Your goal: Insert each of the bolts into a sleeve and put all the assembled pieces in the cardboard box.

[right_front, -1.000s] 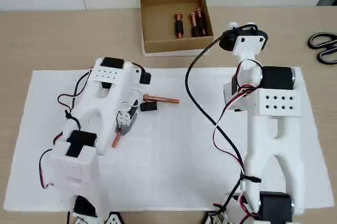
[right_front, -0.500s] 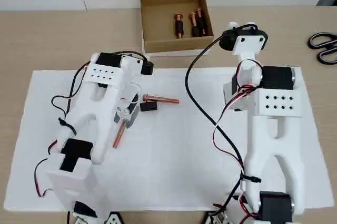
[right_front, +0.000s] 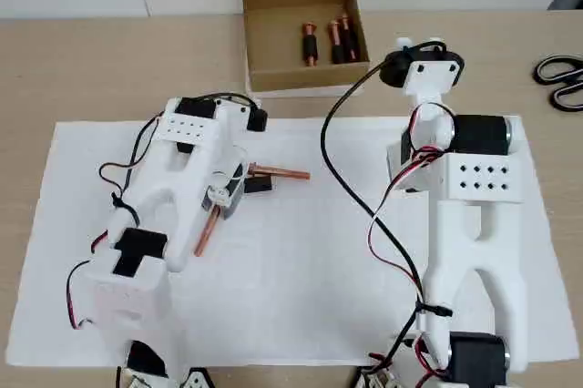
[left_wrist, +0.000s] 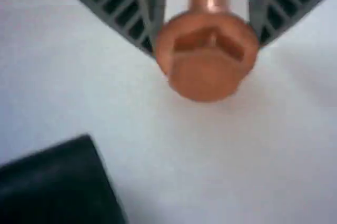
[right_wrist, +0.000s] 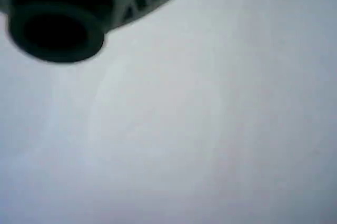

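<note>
Three assembled pieces [right_front: 311,45], each a copper bolt pushed through a black sleeve, already lie side by side in the cardboard box [right_front: 273,28] at the far edge of the table, so a good part of the job looks finished. Two pairs are left, as far as can be seen. The left gripper [left_wrist: 205,33] has its fingers open around the shank of a bolt [right_front: 207,233], whose hexagonal head points back at the wrist camera, low over the white mat [right_front: 301,279]. Just beside that gripper rests the loose sleeve [right_front: 258,185], and touching or nearly touching it lies the other bolt [right_front: 279,171], flat on the mat and pointing toward the other arm. The right gripper [right_wrist: 84,3] appears closed on the gripped sleeve [right_wrist: 52,32], which sits against its ribbed finger with the open bore facing the camera, above bare mat. Neither remaining bolt is in a sleeve yet, so what seems to be left is two insertions and two drops into the box, with the bolt at the left gripper and the gripped sleeve well apart at this point
</note>
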`<state>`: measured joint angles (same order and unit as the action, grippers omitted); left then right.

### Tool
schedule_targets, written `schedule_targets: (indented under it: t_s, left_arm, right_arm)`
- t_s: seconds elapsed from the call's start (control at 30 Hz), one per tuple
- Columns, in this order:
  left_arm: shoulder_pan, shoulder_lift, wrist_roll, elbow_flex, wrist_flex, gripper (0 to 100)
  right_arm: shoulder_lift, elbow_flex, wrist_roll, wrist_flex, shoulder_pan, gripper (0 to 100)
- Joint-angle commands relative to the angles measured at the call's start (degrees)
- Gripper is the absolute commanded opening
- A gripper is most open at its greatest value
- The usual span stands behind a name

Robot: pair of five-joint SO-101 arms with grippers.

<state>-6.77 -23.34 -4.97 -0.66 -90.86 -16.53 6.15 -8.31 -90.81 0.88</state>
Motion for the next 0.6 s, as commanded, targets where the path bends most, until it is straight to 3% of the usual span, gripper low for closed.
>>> schedule_targets:
  t_s: [0.0, 0.3, 0.43, 0.57]
  left_arm:
    - [-0.09, -0.44, -0.26, -1.98, 0.97, 11]
    - [-0.09, -1.85, -0.18, -1.98, 0.97, 10]
    - [-0.09, -1.85, -0.09, -1.98, 0.97, 2]
    - [-0.09, -1.93, -0.09, -1.98, 0.97, 1]
  right_arm:
    - [-2.15, -0.26, 0.35, 1.10, 0.22, 0.4]
    - [-2.15, -0.18, 0.26, 1.89, 0.13, 0.4]
    - [-2.15, 0.00, 0.35, 1.98, 0.13, 0.4]
    - [-2.15, 0.44, 0.35, 2.42, 0.22, 0.4]
